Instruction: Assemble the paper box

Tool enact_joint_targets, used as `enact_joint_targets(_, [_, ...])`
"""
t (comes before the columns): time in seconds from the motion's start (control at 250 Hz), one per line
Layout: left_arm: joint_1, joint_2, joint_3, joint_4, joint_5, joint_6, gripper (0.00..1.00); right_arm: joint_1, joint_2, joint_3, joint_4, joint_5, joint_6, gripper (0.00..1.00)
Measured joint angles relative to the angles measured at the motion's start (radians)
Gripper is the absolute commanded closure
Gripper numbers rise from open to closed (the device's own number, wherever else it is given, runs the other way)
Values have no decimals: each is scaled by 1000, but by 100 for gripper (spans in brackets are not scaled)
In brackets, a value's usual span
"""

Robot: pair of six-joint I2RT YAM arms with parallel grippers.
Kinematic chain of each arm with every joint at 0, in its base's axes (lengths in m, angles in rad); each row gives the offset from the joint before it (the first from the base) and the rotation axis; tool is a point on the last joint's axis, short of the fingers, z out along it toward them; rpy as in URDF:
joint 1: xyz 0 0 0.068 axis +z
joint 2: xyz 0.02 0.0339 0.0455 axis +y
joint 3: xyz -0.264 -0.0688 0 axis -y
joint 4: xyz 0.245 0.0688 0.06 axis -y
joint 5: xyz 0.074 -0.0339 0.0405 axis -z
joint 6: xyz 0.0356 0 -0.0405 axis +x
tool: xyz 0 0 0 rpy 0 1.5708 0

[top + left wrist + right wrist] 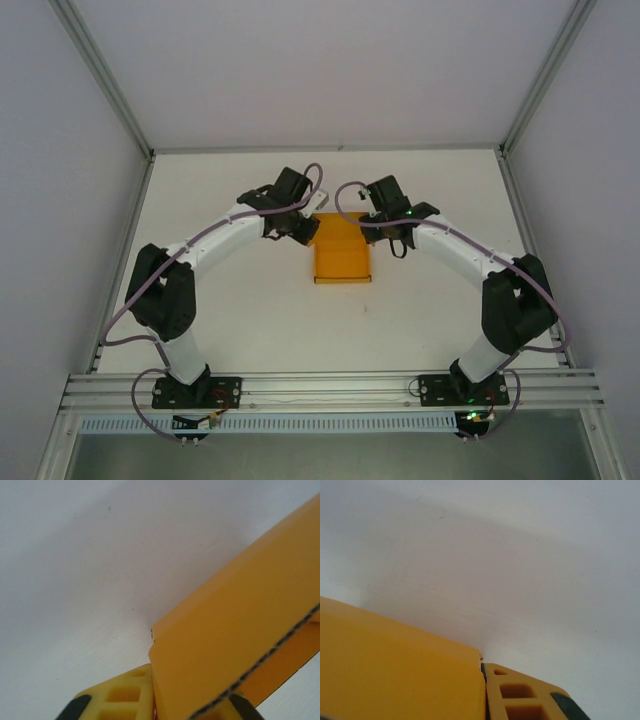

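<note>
The orange-yellow paper box (342, 258) lies at the table's middle, partly folded, with a raised flap at its far end. My left gripper (302, 229) is at the far left corner of it. In the left wrist view the corrugated card (235, 630) runs between the two yellow fingers (117, 700), which are shut on it. My right gripper (384, 226) is at the far right corner. In the right wrist view the card (395, 675) presses flat against the one visible finger (520, 695); the other finger is hidden behind the card.
The white table (250, 320) is ringed by an aluminium frame, with a rail (330, 388) along the near edge where both arm bases are bolted. White walls stand close at the left, right and back.
</note>
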Motion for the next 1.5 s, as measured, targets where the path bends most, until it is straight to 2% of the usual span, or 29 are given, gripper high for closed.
enact_joint_targets(0.236, [-4,18,13,20,-16,-117,100,4,0,0,1,-11,120,92])
enact_joint_targets(0.467, [-18,18,-9,117,-40,-300,100,42,0,-5,38,110,368,89])
enact_joint_targets(0.739, [-76,-60,-219,361,-151,-438,100,96,0,-98,170,235,591,90])
enact_joint_targets(1.026, [-120,-62,-300,421,-243,-497,100,166,-5,-243,336,345,669,92])
enact_joint_targets(1.074, [-125,-69,-311,433,-253,-507,94,175,-15,-269,369,363,669,92])
enact_joint_targets(1.162, [-132,-90,-333,439,-251,-518,75,184,-36,-312,419,375,663,92])
enact_joint_targets(1.25, [-142,-111,-347,432,-240,-540,61,188,-52,-346,460,378,654,92])
enact_joint_targets(1.349, [-148,-151,-349,404,-233,-553,53,196,-72,-387,504,383,639,91])
enact_joint_targets(1.373, [-148,-165,-349,395,-233,-555,47,198,-76,-394,513,385,637,91])
enact_joint_targets(1.405, [-148,-183,-349,379,-234,-561,34,201,-80,-407,527,387,630,91])
enact_joint_targets(1.461, [-148,-222,-348,341,-238,-571,23,205,-85,-427,558,392,616,91])
enact_joint_targets(1.497, [-148,-245,-345,315,-242,-582,10,209,-89,-440,579,396,611,91])
